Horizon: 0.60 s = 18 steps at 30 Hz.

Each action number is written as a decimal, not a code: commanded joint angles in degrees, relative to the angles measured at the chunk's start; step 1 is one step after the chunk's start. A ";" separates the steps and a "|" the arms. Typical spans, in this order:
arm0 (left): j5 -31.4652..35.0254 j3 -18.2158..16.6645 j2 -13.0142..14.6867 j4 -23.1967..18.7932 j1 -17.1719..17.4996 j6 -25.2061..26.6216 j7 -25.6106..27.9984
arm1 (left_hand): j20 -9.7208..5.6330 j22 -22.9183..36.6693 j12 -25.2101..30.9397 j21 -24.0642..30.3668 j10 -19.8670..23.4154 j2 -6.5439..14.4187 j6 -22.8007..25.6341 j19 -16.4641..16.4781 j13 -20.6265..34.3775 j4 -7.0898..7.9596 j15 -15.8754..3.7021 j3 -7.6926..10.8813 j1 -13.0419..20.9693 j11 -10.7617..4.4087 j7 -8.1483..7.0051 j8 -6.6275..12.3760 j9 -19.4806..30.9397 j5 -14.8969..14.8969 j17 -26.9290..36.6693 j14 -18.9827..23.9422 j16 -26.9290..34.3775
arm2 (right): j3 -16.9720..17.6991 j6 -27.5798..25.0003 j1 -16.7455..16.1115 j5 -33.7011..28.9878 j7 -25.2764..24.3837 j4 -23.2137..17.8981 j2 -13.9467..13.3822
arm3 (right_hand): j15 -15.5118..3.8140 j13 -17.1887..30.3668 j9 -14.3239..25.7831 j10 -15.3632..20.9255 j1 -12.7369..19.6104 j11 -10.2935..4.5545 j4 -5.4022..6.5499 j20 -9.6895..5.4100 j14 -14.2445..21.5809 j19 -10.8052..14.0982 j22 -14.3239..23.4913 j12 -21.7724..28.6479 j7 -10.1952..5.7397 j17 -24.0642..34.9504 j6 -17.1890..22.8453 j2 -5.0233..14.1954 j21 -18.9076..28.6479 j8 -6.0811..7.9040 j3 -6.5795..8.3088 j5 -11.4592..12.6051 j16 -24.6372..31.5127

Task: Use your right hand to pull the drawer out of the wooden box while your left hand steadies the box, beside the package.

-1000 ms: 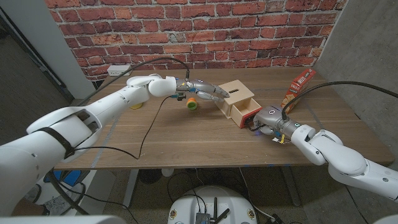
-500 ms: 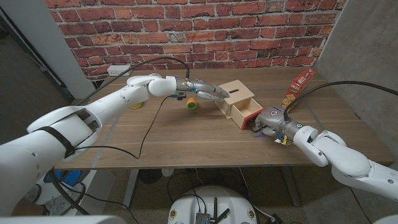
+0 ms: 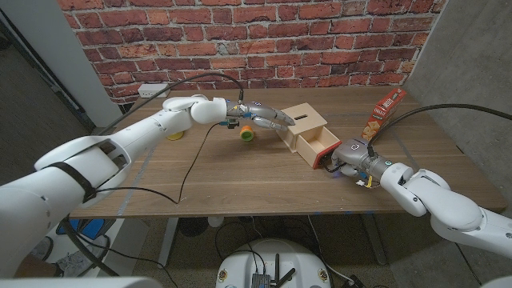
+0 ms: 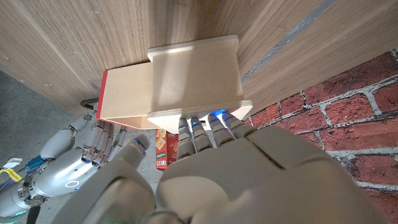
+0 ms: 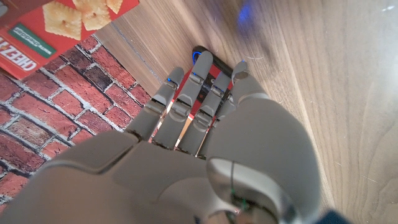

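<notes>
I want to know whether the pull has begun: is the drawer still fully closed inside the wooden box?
No: in the head view the drawer juts out of the wooden box toward the right hand.

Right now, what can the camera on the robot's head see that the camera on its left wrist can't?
The head view alone has the green and orange cylinder, the yellow thing and the white power strip. The left wrist view alone has the box's flat side close up, with the fingers at its edge. Both have the wooden box, its red-fronted drawer part way out, the cracker package, the right hand and the left hand.
</notes>
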 commanded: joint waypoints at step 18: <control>-0.40 -0.12 0.30 -0.44 0.39 0.63 0.06 | -9.96 0.13 0.28 -0.10 0.82 4.18 0.58 0.59 0.10 -0.38 -4.69 0.72 0.62 0.11 -0.03 -0.05 0.12 0.44 0.24 0.82 0.14 | 2.02 -2.77 -3.75 1.36 0.81 -2.51 -3.01 | -4.14 0.13 0.10 0.47 -0.32 -0.09 0.00 -7.85 0.28 0.35 0.12 0.08 0.17 0.03 0.47 0.36 0.18 0.35 0.63 0.25 -0.11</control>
